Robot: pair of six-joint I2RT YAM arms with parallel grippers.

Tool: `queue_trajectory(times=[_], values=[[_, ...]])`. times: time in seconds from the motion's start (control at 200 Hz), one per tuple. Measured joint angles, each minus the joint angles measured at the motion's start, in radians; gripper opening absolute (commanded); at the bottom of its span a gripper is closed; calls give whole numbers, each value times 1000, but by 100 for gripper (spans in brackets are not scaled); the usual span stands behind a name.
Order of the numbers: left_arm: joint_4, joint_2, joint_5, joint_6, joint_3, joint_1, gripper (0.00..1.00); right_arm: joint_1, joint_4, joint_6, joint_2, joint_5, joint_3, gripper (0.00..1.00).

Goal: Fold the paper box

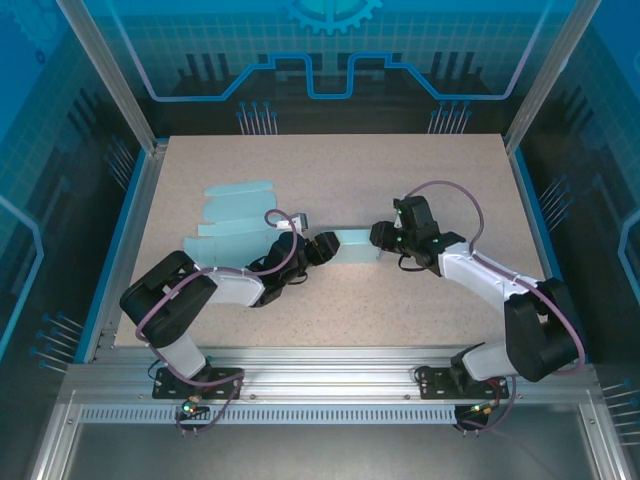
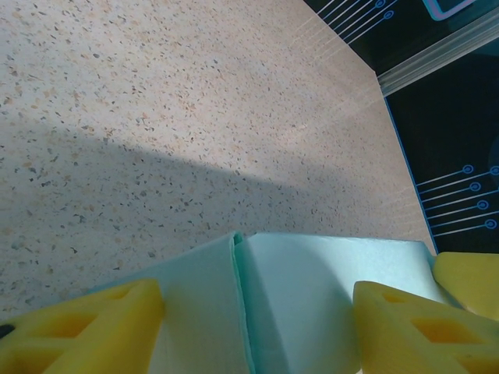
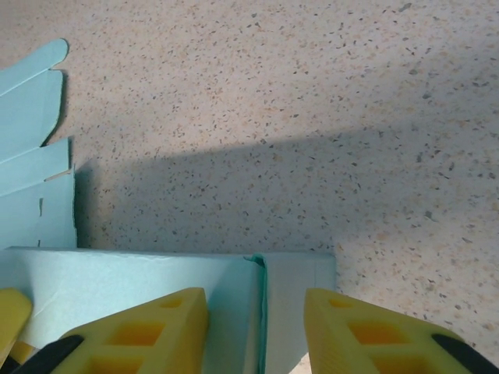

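Two-armed rig at my controls, pale blue paper box (image 1: 238,215) lying left of centre on the tabletop (image 1: 420,170), one wall raised between left claw (image 1: 327,247) and right claw (image 1: 377,238), both straddling its creases, whether clenched I cannot tell

The box (image 1: 240,215) is a pale mint teal all over, plain, no print. The table (image 1: 420,180) is beige with tiny dark and rusty specks, and it has a blue edge. The fingers (image 3: 140,335) are bright yellow. The arms (image 1: 480,275) are white and black, with purple cables (image 1: 445,183). The walls (image 1: 330,40) at the top of the frame are blue with lighter circuit-style lines and a grid. The rails (image 1: 320,378) at the bottom are silver.
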Motion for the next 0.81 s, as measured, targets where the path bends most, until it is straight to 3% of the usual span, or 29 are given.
queue_trajectory(times=[0.135, 0.365, 0.805], values=[[-4, 0, -4, -9, -5, 0, 61, -8, 101, 19, 0, -17, -58, 35], [0, -24, -11, -42, -22, -1, 32, -10, 278, 66, -11, -33, -156, 30], [67, -43, -3, -71, -85, 20, 34, -12, 339, 82, -6, -32, -179, 30]])
